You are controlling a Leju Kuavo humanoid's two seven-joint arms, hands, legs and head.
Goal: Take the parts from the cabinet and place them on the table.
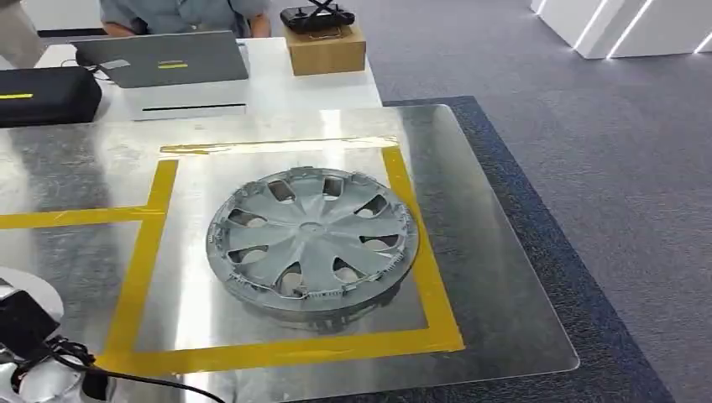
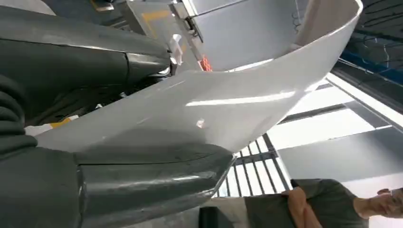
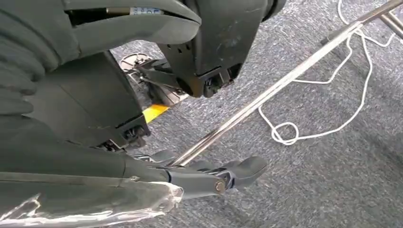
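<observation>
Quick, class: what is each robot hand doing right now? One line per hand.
Left hand: holding a curved white panel between thumb and fingers.
Right hand: holding nothing, fingers apart, above the carpet.

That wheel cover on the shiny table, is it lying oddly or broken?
The grey wheel cover lies inside the yellow tape square, tipped slightly, its near edge raised off the metal table. No break is visible. Loose white cord trails on the carpet.

Head view high over table (image 1: pixel 504 277), wrist views close behind hands
</observation>
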